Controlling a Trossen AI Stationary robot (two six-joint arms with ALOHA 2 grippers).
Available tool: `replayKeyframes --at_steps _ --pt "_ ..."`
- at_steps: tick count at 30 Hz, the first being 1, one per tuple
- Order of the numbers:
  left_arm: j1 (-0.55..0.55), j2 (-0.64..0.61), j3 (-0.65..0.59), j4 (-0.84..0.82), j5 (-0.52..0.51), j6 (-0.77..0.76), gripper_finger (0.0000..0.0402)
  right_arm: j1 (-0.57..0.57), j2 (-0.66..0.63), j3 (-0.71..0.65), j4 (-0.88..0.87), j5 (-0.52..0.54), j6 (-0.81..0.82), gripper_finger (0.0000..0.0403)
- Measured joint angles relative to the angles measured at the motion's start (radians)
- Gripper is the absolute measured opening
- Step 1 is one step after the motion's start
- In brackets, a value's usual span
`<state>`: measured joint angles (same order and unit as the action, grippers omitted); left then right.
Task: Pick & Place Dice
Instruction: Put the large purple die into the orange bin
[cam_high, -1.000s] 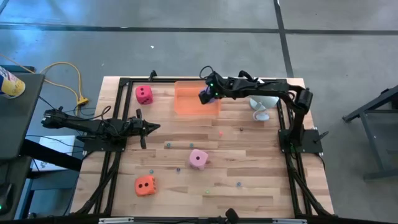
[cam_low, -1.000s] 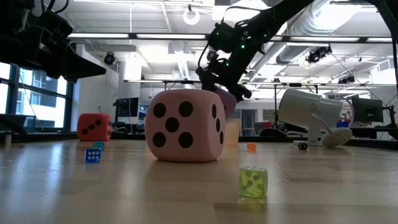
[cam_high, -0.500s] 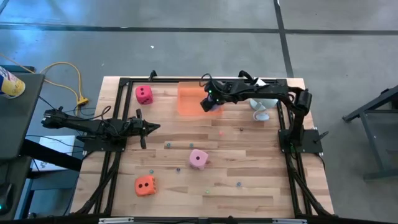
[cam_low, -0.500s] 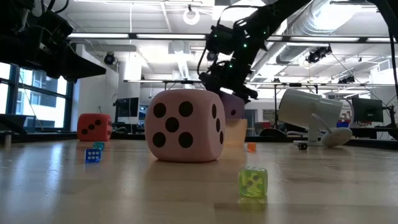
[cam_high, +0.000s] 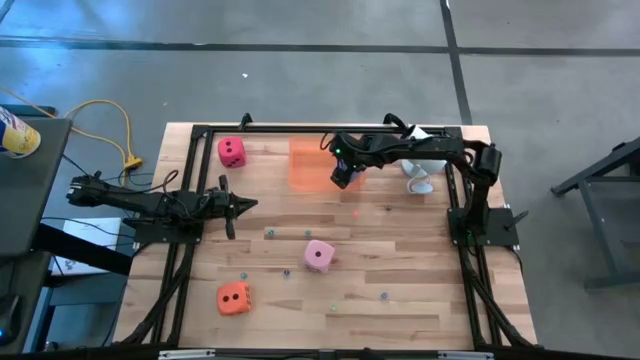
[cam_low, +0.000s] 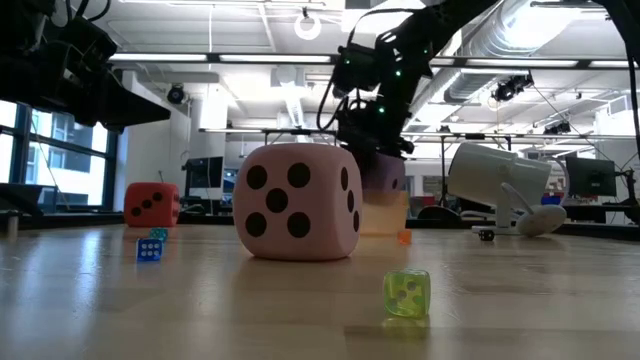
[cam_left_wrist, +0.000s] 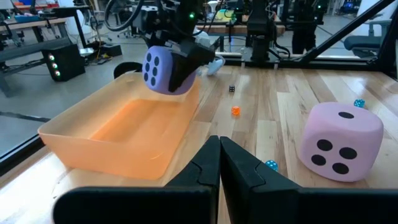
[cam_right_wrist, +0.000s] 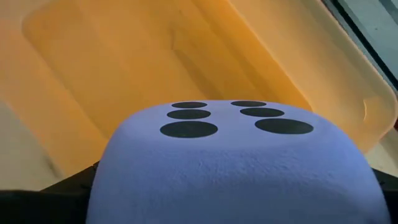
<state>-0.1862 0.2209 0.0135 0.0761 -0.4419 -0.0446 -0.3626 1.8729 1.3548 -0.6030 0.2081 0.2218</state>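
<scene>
Clearly soft and light, the purple die (cam_left_wrist: 163, 70) hangs squeezed in the right gripper (cam_high: 343, 172) fingers, above the orange tray (cam_left_wrist: 124, 134) edge; flat opposite faces suit gripping. Left gripper (cam_high: 238, 206) fingers pressed together, empty

Around my wooden table (cam_high: 400, 300) lies a grey concrete floor (cam_high: 300, 70) crossed by dark seams, with a yellow cable (cam_high: 110, 125) coiled off the left edge. Level across the table, I see ceiling strip lights (cam_low: 215, 58), ducting (cam_low: 520, 35) and tall windows (cam_low: 50, 165).
</scene>
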Motion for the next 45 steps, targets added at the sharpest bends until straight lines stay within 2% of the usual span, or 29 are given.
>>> replayKeyframes --at_steps 5,8,14,21,24,28,35,41,45 --pt "0.000 0.000 0.000 0.000 0.000 0.000 0.0001 -0.002 0.000 0.000 -0.016 -0.031 -0.039 0.0352" --pt "0.000 0.000 0.000 0.000 0.000 0.000 0.0001 -0.005 0.000 0.000 -0.022 -0.034 0.003 0.0352" --pt "0.000 0.000 0.000 0.000 0.000 0.000 0.0001 -0.005 0.000 0.000 -0.025 -0.033 0.128 0.0352" --pt "0.000 0.000 0.000 0.000 0.000 0.000 0.0001 -0.006 0.000 0.000 -0.027 -0.031 0.410 0.0352" --pt "0.000 0.000 0.000 0.000 0.000 0.000 0.0001 -0.006 0.000 0.000 -0.035 -0.055 0.484 0.0352" --pt "0.000 0.000 0.000 0.000 0.000 0.000 0.0001 -0.014 0.000 0.000 -0.037 -0.090 0.493 0.0384" --pt "0.000 0.000 0.000 0.000 0.000 0.000 0.0001 -0.018 0.000 0.000 -0.036 -0.082 0.483 0.0355" --pt "0.000 0.000 0.000 0.000 0.000 0.000 0.0001 -0.017 0.000 0.000 -0.022 -0.089 0.481 0.0391" --pt "0.000 0.000 0.000 0.000 0.000 0.000 0.0001 -0.017 0.000 0.000 -0.001 -0.099 0.454 0.0377"
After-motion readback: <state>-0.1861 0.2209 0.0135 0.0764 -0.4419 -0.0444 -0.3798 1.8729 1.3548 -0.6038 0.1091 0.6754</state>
